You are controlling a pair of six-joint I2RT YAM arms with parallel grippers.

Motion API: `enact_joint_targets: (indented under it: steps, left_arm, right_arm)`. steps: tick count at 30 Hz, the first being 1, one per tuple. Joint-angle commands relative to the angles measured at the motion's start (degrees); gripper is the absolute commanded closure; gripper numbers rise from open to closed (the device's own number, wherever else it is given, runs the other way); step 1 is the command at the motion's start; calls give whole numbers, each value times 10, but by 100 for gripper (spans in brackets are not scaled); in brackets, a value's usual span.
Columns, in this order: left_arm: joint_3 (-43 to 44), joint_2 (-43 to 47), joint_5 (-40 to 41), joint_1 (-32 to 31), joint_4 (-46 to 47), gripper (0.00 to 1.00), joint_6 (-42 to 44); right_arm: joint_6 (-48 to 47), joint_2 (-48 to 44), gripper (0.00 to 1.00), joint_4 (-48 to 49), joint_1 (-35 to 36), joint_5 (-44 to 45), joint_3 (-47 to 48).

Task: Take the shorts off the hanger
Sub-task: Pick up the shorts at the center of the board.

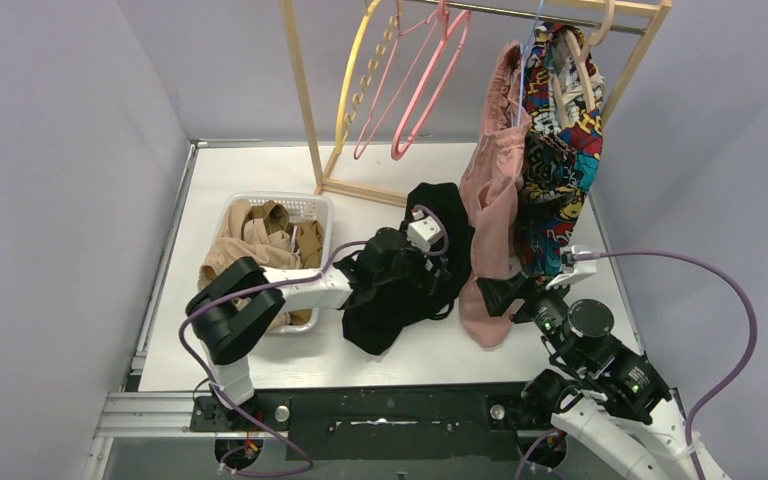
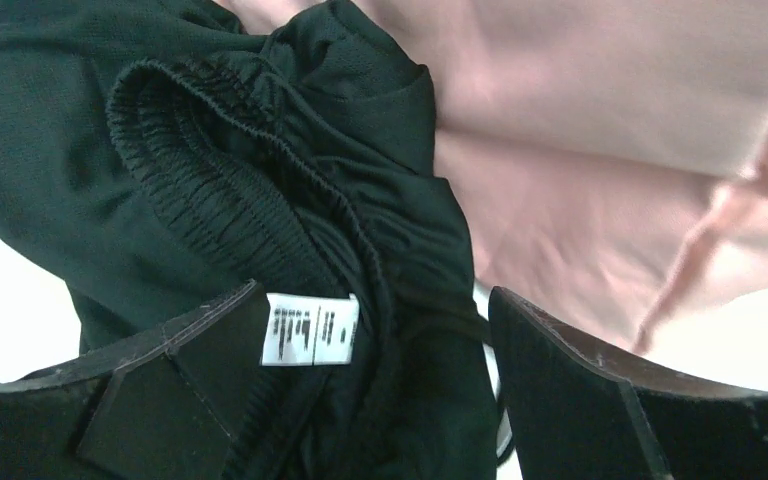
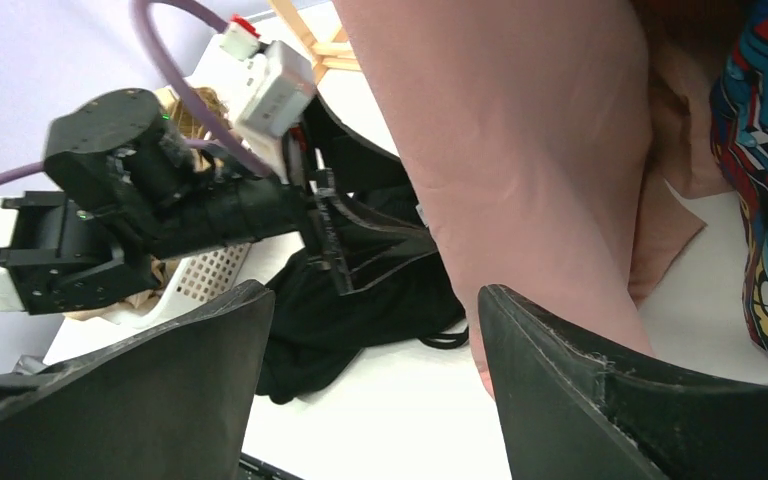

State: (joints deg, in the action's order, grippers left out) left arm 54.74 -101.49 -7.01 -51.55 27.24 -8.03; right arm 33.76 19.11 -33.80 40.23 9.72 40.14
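Shorts: one pair hung, one down.
Top: we note pink shorts [image 1: 490, 190] on rack [image 1: 303, 100], upper right; black shorts [image 1: 380, 325] heaped centre. Left wrist: left gripper [image 2: 375, 300] gapes, unclamped, over their waistband. Right wrist: right gripper [image 3: 375, 295] spread, empty; a hard tug on pink may tip the rack.

A white basket [image 1: 305, 208] sits beside a wooden rack [image 1: 300, 90] on the table [image 1: 260, 165].
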Motion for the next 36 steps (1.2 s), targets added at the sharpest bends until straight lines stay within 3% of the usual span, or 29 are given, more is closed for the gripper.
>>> enact_joint_targets:
  steps: [1,3,9,10,12,15,17,21,29,36]
  left_arm:
    - [62,-53,90,-10,-29,19,6]
    - [74,-76,108,-3,-57,19,-13]
    - [119,-146,50,-4,-163,21,-33]
    - [129,-155,61,-4,-193,27,-43]
    - [137,-161,78,-3,-232,50,-61]
    - [100,-122,92,-2,-226,76,-76]
    - [64,-71,95,-2,-213,86,-81]
    - [8,52,111,-1,-229,99,-82]
    - [-34,337,133,-8,-316,100,-44]
    - [5,467,71,-13,-411,100,-18]
  right_arm:
    - [8,-17,23,11,4,35,-3]
    - [7,-17,23,8,4,35,2]
    - [1,3,23,13,4,29,2]
    - [0,7,23,16,4,27,3]
    - [0,16,23,19,3,25,6]
    - [1,22,23,23,4,25,6]
    - [0,22,23,27,4,26,4]
    - [0,20,23,32,3,34,2]
    - [5,20,22,62,4,46,-11]
    - [8,26,22,81,4,48,-17]
